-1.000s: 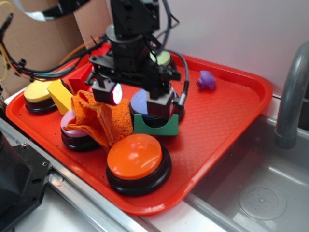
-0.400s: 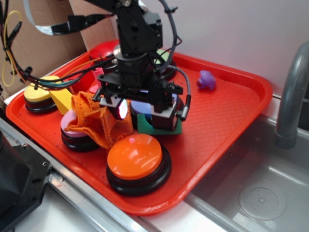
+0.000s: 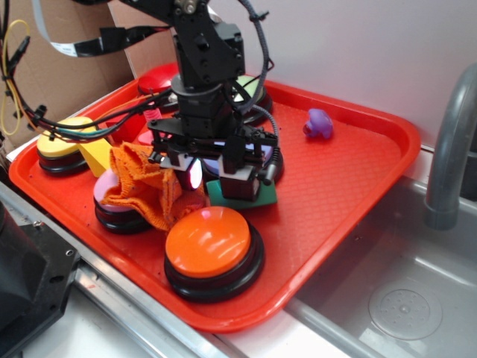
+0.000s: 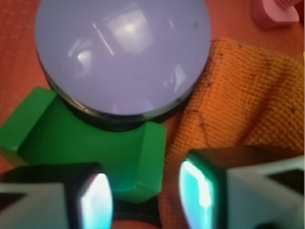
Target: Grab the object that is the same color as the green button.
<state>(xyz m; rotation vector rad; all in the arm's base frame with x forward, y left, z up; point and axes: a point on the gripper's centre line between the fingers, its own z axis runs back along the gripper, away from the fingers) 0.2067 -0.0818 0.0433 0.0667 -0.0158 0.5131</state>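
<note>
Plainly, the reach is nearly over and the gripper has begun to close. From the left of the red plastic tray (image 3: 350, 186), a yellow domed button (image 3: 56, 142) and yellow block sit by the rim, then a crumpled orange knitted cloth (image 3: 141, 186) draped over a pink button. Next comes the black gripper (image 3: 216, 177), low over the small dark green arch-shaped block (image 3: 262, 195), which lies on the tray floor between a pale blue domed button (image 4: 121, 52) and the big orange domed button (image 3: 209, 240). The wrist view shows the block's arch hugging the blue button's black base, one leg of the block (image 4: 143, 162) between the two lit fingertips (image 4: 198, 191), the cloth touching its right side. The jaws stand apart, holding nothing. Behind the arm, the pale green domed button (image 3: 252, 89) peeks out; farther right lies a small purple toy (image 3: 319, 123).

Judging from this, the next move calls for a short descent and a squeeze on that leg, keeping the right finger clear of the cloth.
</note>
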